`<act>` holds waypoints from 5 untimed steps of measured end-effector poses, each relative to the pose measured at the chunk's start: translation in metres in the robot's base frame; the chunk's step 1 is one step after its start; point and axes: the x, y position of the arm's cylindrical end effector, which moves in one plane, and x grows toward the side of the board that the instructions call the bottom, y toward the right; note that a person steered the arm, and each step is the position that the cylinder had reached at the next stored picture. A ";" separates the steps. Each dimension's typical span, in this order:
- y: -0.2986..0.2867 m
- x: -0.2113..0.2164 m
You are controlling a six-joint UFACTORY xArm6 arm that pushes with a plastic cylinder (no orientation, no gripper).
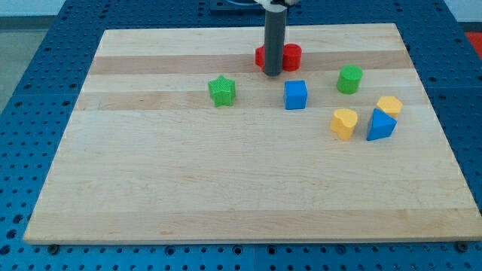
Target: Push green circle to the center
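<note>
The green circle (pixel 349 79) is a short green cylinder on the wooden board (pixel 226 188), at the view's upper right. My tip (pixel 272 74) is the lower end of a dark rod near the top middle, well to the left of the green circle. The tip stands just in front of two red blocks (pixel 290 57), which the rod partly hides. A blue cube (pixel 295 95) lies just below and right of the tip.
A green star (pixel 221 90) lies left of the tip. A yellow heart-like block (pixel 343 123), a blue triangular block (pixel 380 125) and a yellow block (pixel 389 105) cluster at the right, below the green circle.
</note>
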 end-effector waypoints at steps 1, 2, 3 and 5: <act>0.012 -0.002; 0.041 0.001; 0.069 0.010; 0.146 -0.001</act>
